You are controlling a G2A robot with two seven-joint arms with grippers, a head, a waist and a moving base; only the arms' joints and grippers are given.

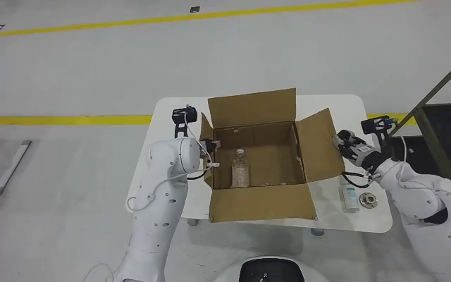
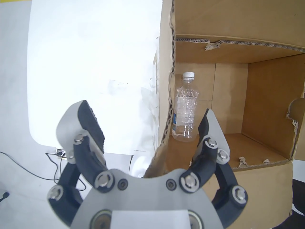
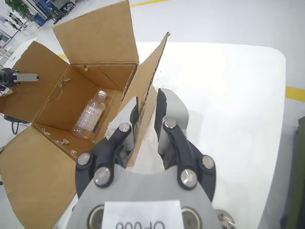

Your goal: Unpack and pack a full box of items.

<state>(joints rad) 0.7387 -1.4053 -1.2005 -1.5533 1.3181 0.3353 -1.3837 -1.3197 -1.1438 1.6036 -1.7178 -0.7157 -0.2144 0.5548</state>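
An open cardboard box (image 1: 254,109) stands in the middle of the white table (image 1: 331,106). A clear plastic bottle (image 1: 240,169) with a white cap lies on the box floor (image 2: 185,110) (image 3: 89,116). My left gripper (image 2: 145,107) is open and straddles the edge of the box's left flap (image 2: 166,48), one finger outside and one inside. In the top view it sits at that flap (image 1: 211,149). My right gripper (image 3: 148,96) is closing on the box's right flap (image 3: 155,67), near the flap's outer edge (image 1: 343,139).
A small clear container (image 1: 349,196) and a round metal part (image 1: 367,200) lie on the table to the right of the box. A dark green frame (image 1: 430,106) stands off the table's right end. Cables (image 2: 54,168) hang below the table's left edge.
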